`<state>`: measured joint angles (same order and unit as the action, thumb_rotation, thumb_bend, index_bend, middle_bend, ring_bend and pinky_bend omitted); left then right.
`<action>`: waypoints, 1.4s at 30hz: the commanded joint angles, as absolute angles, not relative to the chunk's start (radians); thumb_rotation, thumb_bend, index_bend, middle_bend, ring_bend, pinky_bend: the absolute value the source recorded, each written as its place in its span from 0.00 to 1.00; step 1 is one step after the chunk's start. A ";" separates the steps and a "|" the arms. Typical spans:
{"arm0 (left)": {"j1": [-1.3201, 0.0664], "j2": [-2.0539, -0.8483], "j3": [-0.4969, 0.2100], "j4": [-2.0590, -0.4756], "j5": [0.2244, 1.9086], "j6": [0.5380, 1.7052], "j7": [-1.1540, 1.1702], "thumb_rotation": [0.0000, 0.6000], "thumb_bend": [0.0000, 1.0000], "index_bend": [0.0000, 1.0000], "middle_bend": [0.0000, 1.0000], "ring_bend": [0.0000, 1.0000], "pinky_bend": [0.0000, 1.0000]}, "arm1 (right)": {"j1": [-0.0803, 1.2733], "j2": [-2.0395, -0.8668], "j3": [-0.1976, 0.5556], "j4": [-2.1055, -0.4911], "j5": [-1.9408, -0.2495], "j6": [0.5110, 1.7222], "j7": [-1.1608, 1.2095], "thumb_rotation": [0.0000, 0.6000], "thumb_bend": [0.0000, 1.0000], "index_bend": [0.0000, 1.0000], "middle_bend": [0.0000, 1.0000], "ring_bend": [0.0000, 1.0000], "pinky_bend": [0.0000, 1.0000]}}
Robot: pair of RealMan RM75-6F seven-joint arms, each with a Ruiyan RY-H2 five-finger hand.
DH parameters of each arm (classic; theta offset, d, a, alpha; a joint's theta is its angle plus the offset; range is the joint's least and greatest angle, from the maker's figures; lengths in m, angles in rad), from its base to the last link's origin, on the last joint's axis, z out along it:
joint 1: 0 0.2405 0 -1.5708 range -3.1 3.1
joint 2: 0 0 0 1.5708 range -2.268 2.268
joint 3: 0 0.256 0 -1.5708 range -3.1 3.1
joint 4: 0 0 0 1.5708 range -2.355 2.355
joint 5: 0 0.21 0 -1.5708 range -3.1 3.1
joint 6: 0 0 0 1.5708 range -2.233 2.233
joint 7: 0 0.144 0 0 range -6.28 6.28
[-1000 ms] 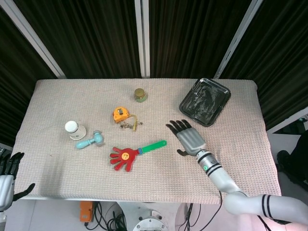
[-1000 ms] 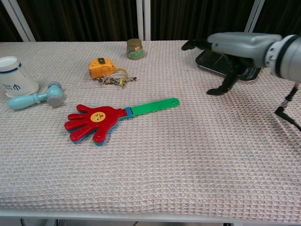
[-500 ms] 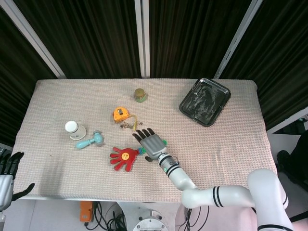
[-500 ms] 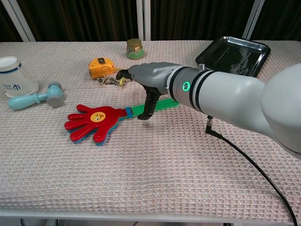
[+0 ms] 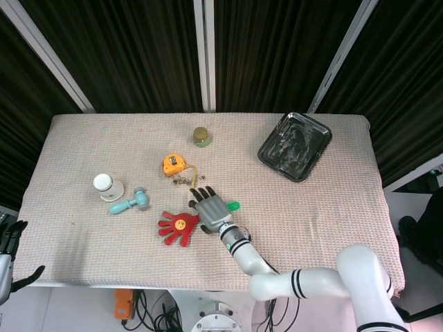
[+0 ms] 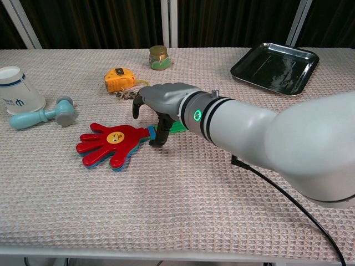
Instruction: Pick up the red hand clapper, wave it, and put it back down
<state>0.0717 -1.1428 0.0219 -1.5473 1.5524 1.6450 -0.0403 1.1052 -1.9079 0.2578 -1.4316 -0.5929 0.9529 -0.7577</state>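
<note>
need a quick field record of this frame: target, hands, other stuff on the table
target: red hand clapper, flat on the table, green handle toward the tray side
right hand: over the handle, fingers curling down around it; clapper not lifted
left hand: at the table's near left edge, off the cloth, holding nothing
other items: paper cup, toy hammer, tape measure, small jar, black tray
surface: table with textured cloth

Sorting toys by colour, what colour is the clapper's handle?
Green; the clapper's handle shows best in the chest view, beside the right hand.
</note>
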 commanded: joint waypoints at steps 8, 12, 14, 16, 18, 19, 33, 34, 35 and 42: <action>0.078 -1.142 0.018 -1.544 1.552 1.648 -0.049 1.00 0.14 0.07 0.06 0.00 0.04 | 1.117 -1.926 0.259 -1.397 -0.584 0.939 -0.747 1.00 0.30 0.29 0.00 0.00 0.00; 0.080 -1.140 0.017 -1.542 1.549 1.646 -0.052 1.00 0.14 0.07 0.06 0.00 0.04 | 1.119 -1.932 0.259 -1.388 -0.583 0.929 -0.737 1.00 0.30 0.30 0.00 0.00 0.00; 0.082 -1.140 0.016 -1.541 1.549 1.646 -0.054 1.00 0.14 0.07 0.06 0.00 0.04 | 1.120 -1.935 0.258 -1.385 -0.585 0.925 -0.732 1.00 0.30 0.30 0.00 0.00 0.00; 0.083 -1.139 0.016 -1.540 1.548 1.646 -0.058 1.00 0.14 0.07 0.06 0.00 0.04 | 1.121 -1.939 0.258 -1.379 -0.588 0.924 -0.729 1.00 0.29 0.31 0.00 0.00 0.00; 0.084 -1.139 0.016 -1.539 1.549 1.647 -0.061 1.00 0.14 0.07 0.06 0.00 0.04 | 1.121 -1.942 0.259 -1.375 -0.589 0.924 -0.723 1.00 0.29 0.32 0.00 0.00 0.00; 0.085 -1.139 0.015 -1.538 1.548 1.647 -0.062 1.00 0.14 0.07 0.06 0.00 0.04 | 1.121 -1.943 0.259 -1.374 -0.590 0.924 -0.722 1.00 0.29 0.33 0.00 0.00 0.00; 0.093 -1.146 0.016 -1.524 1.549 1.647 -0.072 1.00 0.14 0.07 0.06 0.00 0.04 | 1.108 -1.961 0.253 -1.353 -0.649 0.940 -0.685 1.00 0.29 0.58 0.07 0.00 0.00; 0.093 -1.146 0.016 -1.524 1.550 1.647 -0.073 1.00 0.14 0.07 0.06 0.00 0.04 | 1.105 -1.961 0.252 -1.356 -0.657 0.943 -0.682 1.00 0.29 0.60 0.08 0.00 0.00; 0.093 -1.146 0.016 -1.524 1.550 1.647 -0.073 1.00 0.14 0.07 0.06 0.00 0.04 | 1.102 -1.960 0.251 -1.359 -0.666 0.945 -0.676 1.00 0.28 0.63 0.10 0.00 0.00; 0.097 -1.148 0.018 -1.522 1.553 1.648 -0.089 1.00 0.14 0.07 0.07 0.00 0.04 | 1.055 -1.931 0.255 -1.407 -0.778 0.993 -0.591 1.00 0.30 0.83 0.28 0.03 0.02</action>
<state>0.0966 -1.1476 0.0178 -1.5224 1.5528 1.6472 -0.0879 1.0736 -1.9424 0.2529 -1.3903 -0.7459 0.9748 -0.6204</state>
